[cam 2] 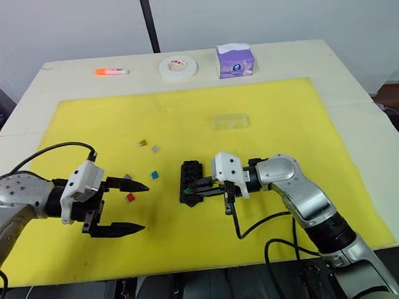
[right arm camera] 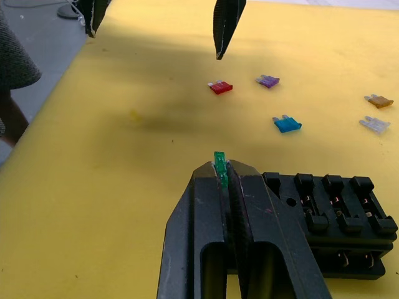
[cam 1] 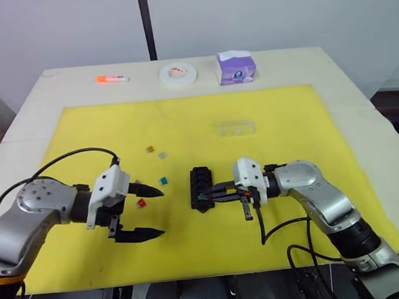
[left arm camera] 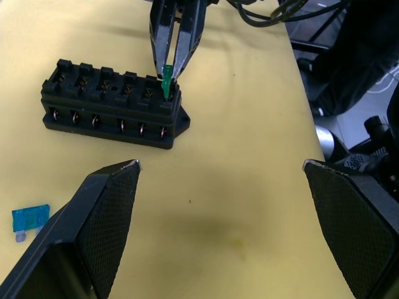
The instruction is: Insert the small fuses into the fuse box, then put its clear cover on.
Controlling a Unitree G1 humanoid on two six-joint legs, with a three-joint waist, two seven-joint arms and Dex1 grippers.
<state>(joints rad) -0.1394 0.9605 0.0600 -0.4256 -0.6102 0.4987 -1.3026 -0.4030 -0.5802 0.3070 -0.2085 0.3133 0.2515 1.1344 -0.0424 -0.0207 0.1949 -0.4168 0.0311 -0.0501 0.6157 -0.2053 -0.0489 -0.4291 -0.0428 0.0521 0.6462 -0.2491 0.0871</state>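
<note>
The right gripper [right arm camera: 221,176] has its fingers clamped on a green fuse [left arm camera: 166,79] at the fuse box's [cam 1: 201,186] near end slot. The left gripper [cam 1: 148,213], fingers spread wide, sits well apart over open yellow mat [cam 1: 184,127]; the red fuse [cam 1: 141,203] lies beneath its fingers.

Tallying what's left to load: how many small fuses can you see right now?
6. The green fuse sits pinched in the right pincer at the fuse box. Loose on the yellow mat: red, purple, teal, amber, clear-grey.
</note>
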